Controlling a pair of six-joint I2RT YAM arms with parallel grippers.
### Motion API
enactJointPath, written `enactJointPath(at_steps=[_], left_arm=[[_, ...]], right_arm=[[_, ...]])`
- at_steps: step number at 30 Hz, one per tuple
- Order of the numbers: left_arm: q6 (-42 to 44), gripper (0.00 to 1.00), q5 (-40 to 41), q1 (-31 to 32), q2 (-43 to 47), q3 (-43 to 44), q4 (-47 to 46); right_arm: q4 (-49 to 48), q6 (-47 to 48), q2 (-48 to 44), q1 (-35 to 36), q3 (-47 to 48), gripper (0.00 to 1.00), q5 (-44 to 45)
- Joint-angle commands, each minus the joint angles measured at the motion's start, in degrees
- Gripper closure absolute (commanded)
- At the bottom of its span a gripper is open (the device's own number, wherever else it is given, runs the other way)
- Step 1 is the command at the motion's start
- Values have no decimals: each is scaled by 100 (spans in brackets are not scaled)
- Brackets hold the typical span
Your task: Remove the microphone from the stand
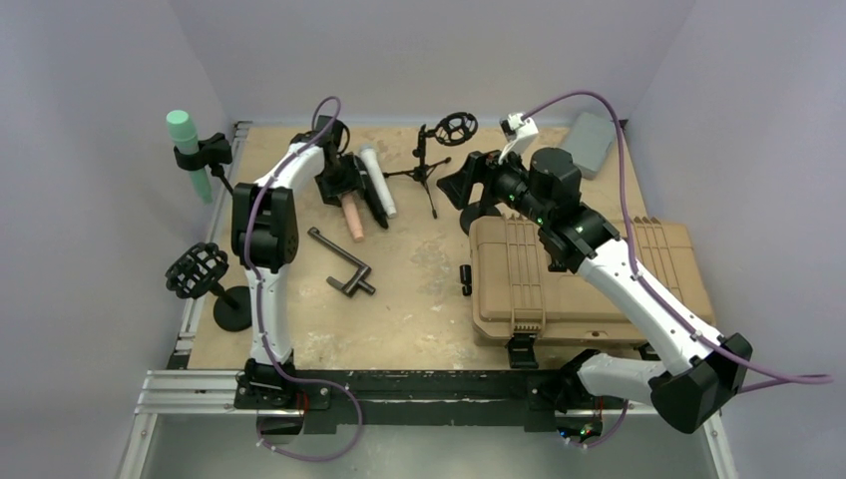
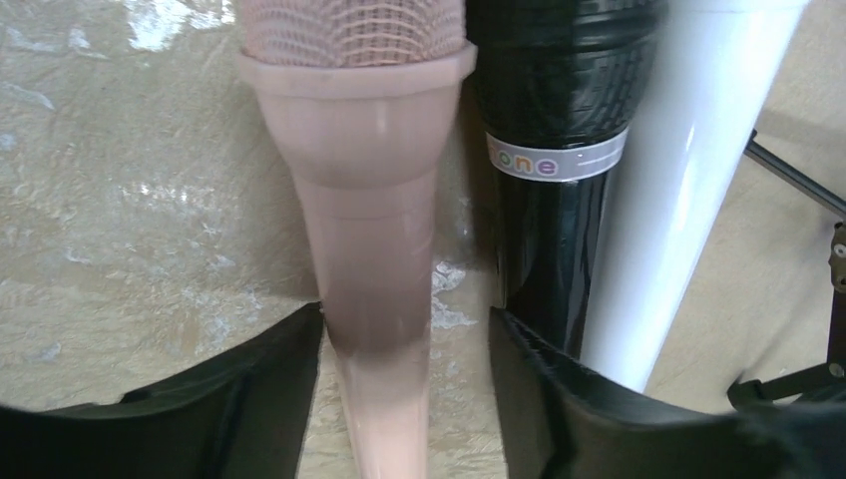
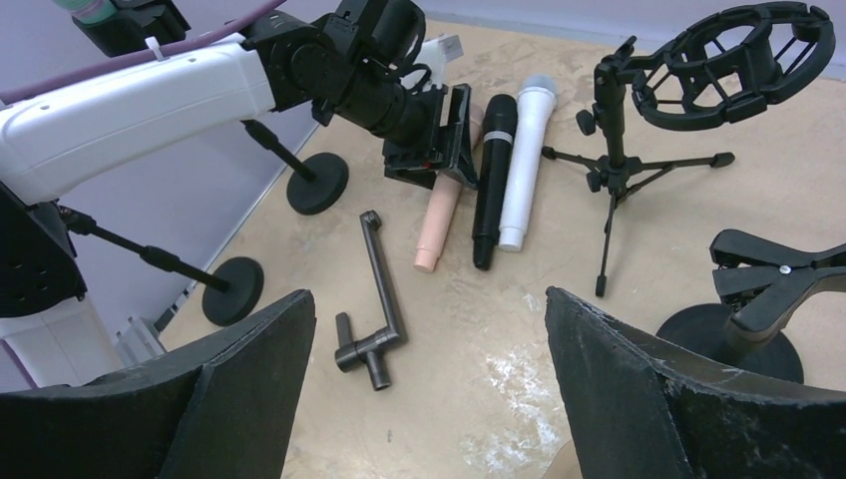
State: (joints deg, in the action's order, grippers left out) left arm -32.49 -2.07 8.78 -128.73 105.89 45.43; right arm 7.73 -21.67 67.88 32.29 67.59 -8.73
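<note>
Overhead view: my left arm [image 1: 267, 215] reaches to the upper centre of the frame, where three microphones lie close together on the desk [image 1: 419, 289]. From left to right they are a pink mic [image 1: 352, 215], a black mic [image 3: 491, 185] and a white mic [image 3: 521, 170]. Left wrist view: my left jaws straddle the pink mic's handle and are parted fairly narrowly. The jaw at lower left sits just beside the handle. A strip of desk shows between the handle and the other jaw, so the mic is not clamped. It lies flat on the desk, with its mesh head at the top edge of the frame. Right wrist view: my right jaws stand wide with nothing between them and fill the two lower corners of the frame. Overhead, my right arm [image 1: 638, 289] extends over a tan case [image 1: 589, 289] at the right. A green mic [image 1: 183, 128] sits in the clip [image 1: 205, 153] of a stand at the upper left of the overhead frame, slightly tilted and well apart from both jaws. A tripod stand [image 1: 431, 165] with a ring mount is just right of the white mic. A second ring-mount stand [image 1: 197, 269] is at the left edge. A dark crank [image 1: 341, 264] lies on the desk below the three microphones.
</note>
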Motion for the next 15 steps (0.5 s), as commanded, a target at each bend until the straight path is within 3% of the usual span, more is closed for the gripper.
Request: enactJointPath(at_steps=[1, 15], left_arm=[[-121, 35, -272, 28, 138, 206, -65], [-312, 29, -507, 29, 1423, -363, -212]], right_arm=[[-233, -177, -25, 17, 155, 17, -133], [-434, -403, 240, 337, 275, 16, -148]])
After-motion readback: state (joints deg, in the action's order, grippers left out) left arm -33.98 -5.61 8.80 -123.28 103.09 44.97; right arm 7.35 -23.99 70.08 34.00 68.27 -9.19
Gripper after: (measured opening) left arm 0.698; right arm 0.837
